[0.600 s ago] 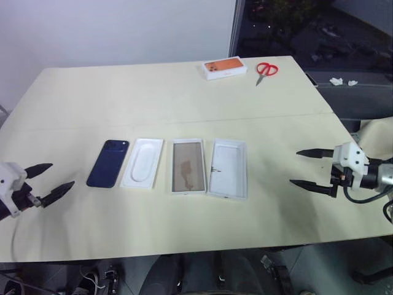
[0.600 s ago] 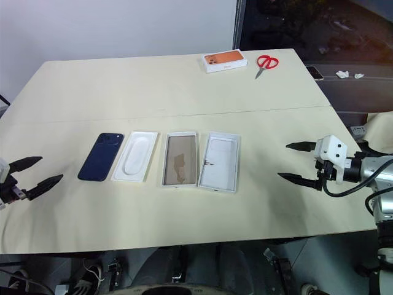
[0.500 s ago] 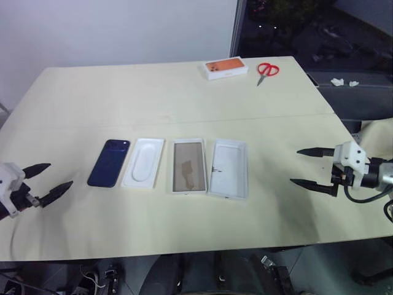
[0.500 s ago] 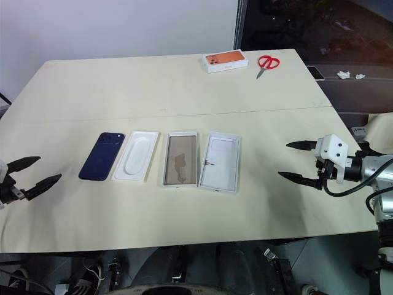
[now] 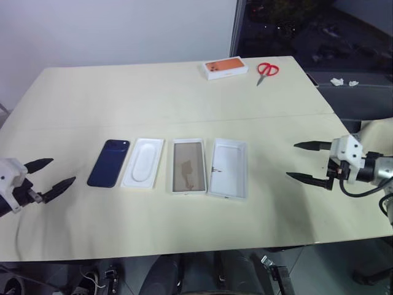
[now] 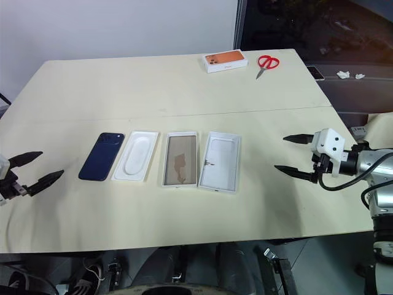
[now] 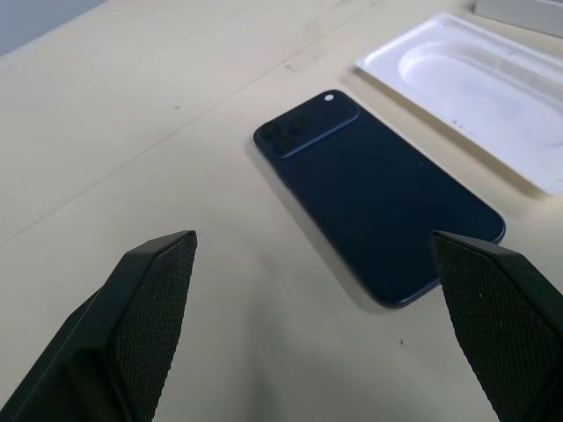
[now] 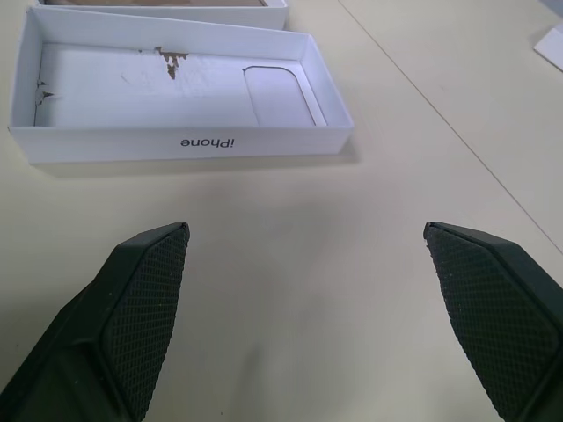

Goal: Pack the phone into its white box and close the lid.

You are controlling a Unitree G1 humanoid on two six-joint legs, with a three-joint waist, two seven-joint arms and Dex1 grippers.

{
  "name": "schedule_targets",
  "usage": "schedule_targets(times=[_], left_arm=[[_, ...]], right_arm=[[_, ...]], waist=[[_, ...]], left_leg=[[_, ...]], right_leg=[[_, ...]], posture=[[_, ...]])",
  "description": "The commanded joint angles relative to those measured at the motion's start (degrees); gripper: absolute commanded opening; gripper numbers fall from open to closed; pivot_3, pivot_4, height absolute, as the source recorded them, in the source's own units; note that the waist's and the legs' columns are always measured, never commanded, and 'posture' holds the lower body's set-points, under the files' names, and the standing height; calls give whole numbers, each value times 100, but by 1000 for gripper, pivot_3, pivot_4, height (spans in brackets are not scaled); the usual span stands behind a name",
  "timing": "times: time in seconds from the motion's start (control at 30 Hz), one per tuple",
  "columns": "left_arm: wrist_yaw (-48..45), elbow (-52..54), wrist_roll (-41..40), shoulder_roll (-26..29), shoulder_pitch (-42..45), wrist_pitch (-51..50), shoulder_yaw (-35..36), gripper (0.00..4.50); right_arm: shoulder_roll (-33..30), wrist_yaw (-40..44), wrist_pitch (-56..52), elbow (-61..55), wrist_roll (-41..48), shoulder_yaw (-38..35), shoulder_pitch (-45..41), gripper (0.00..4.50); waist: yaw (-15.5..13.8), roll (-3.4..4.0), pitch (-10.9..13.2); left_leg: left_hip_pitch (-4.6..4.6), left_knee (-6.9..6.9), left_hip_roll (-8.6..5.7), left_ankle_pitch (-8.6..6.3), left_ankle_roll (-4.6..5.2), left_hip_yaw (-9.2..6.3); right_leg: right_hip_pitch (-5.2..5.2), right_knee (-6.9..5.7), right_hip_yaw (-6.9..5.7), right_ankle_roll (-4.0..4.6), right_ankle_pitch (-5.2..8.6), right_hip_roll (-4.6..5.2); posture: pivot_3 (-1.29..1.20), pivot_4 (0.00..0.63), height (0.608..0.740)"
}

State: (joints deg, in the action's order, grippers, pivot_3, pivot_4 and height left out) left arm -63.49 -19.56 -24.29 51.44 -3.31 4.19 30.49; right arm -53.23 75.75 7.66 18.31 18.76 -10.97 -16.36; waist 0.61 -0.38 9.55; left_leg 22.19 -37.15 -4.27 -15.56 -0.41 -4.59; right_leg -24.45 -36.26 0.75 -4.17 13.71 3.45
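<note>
Cream paper-covered table [image 5: 184, 92], nothing packed yet. Nearest me, at the two front corners, both arms hover low over the table: left gripper [image 5: 50, 173] released, fingers spread wide, empty; right gripper [image 5: 307, 161] likewise wide open, holding nothing.

Next back, a row of four flat pieces, side by side, all with long axes running away from the robot. From the robot's left: phone [image 5: 108, 163], back up, camera cluster at the far end; white insert [image 5: 143, 163] with oval recess just beside it; white box [image 5: 188, 166], brownish floor showing, empty; lid [image 5: 228, 168] lying upside down, white inside facing up.

Key relation: phone sits at the left end of the row, near the left gripper, ahead of it and toward the middle. Right gripper is well apart from it, closest to the lid. So the left arm is my guess for the phone pick, gripping across the short width.

Far edge: small orange-topped box [image 5: 225, 68] and red scissors [image 5: 266, 70], not in play.
</note>
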Motion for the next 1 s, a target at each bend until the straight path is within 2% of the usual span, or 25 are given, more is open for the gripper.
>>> schedule_targets(times=[0.03,0.27,0.4,0.6,0.73,0.87,1.0], left_arm=[[91,241,-94,-21,90,-81,44,4444],[310,698,-123,-83,164,-771,-103,4444],[285,1264,-335,91,135,-2210,-469,4444],[1186,2275,-921,-428,572,-3610,-594,4444],[2038,2400,-295,-707,964,-3860,-1249,4444],[2446,2369,-460,-1017,1410,-4512,-1458,4444],[2768,2582,-925,-1342,1741,-5413,-1340,4444]], right_arm=[[-16,-52,50,-77,34,-70,-111,4473],[133,-296,43,-71,-36,7,-250,4473],[262,-512,-201,-423,-35,171,-412,4473],[584,-900,-1024,-1598,143,485,-753,4473],[1126,-1274,-1727,-2435,453,790,-1017,4473],[1502,-1463,-1749,-2473,277,1062,-1101,4473],[1578,-1501,-1756,-2474,265,1100,-1102,4473]], waist=[[0,0,0],[4,0,0],[13,0,0],[1,0,1],[-5,-1,0],[-13,-9,-3],[-23,-10,-2]], left_leg=[[0,0,0,0,0,0],[0,-1,0,0,0,0],[0,0,0,0,0,0],[1,-3,0,0,0,-2],[1,-3,-1,1,-1,-4],[2,-4,-2,1,-2,-4],[4,-10,-6,1,-2,-5]], right_leg=[[0,0,0,0,0,0],[0,0,0,0,0,0],[0,-2,0,0,0,-1],[-1,-4,-1,-1,0,-2],[-1,-4,-1,-1,-1,-2],[-1,-4,0,-1,-1,-4],[-2,-5,-1,-2,-1,-3]], posture=[[0,150,740],[0,150,740],[0,150,740],[0,150,740],[0,150,740],[0,150,740],[0,150,740]])
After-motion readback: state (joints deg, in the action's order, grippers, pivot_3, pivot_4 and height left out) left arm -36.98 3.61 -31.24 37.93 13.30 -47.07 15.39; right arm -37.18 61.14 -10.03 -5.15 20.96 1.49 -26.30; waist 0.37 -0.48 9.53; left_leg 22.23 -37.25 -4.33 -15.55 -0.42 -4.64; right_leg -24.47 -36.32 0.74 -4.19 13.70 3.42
